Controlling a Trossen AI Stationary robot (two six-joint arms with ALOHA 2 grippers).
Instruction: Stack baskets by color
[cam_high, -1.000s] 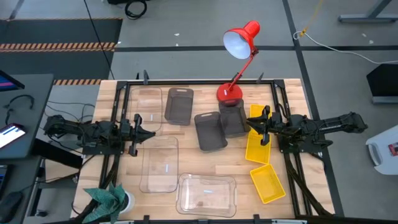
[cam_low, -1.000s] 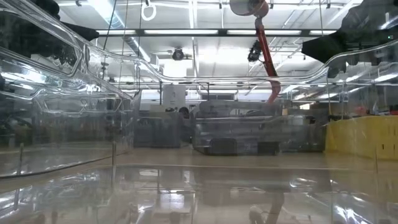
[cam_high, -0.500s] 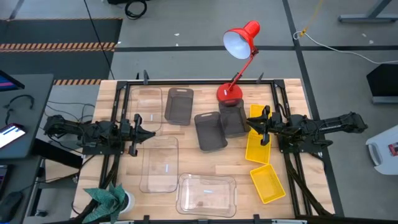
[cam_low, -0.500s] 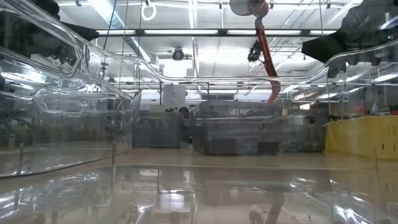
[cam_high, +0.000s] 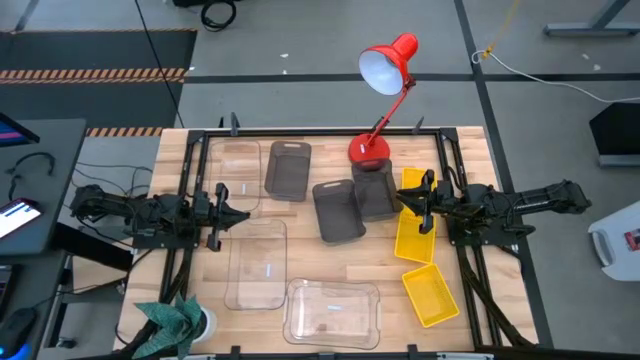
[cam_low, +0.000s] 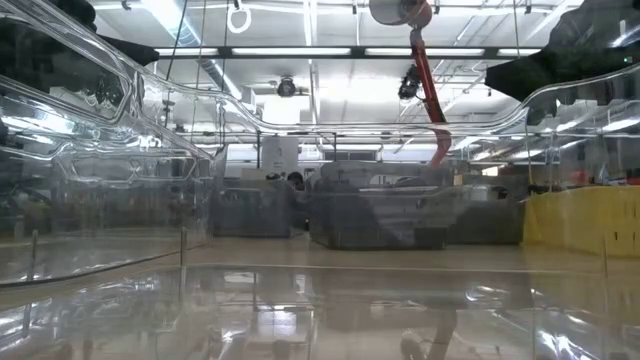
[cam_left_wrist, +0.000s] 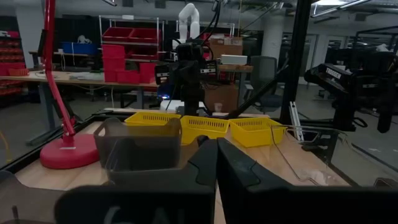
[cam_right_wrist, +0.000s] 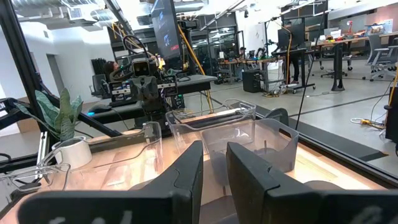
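Three dark grey baskets (cam_high: 288, 170) (cam_high: 338, 210) (cam_high: 373, 190) lie flat on the table's middle. Yellow baskets (cam_high: 414, 236) (cam_high: 430, 295) lie at the right, and another yellow one (cam_high: 412, 178) is partly under my right arm. Clear baskets (cam_high: 240, 168) (cam_high: 255, 265) (cam_high: 332, 312) lie at the left and near edge. My left gripper (cam_high: 243, 213) (cam_left_wrist: 216, 163) is shut and hovers between two clear baskets. My right gripper (cam_high: 400, 200) (cam_right_wrist: 214, 165) is open by a narrow gap, with nothing in it, beside the yellow baskets.
A red desk lamp (cam_high: 385, 70) stands with its base (cam_high: 368, 150) at the table's far edge, next to the grey baskets. A potted plant (cam_high: 175, 318) sits at the near left corner. A black frame (cam_high: 320, 132) runs around the table.
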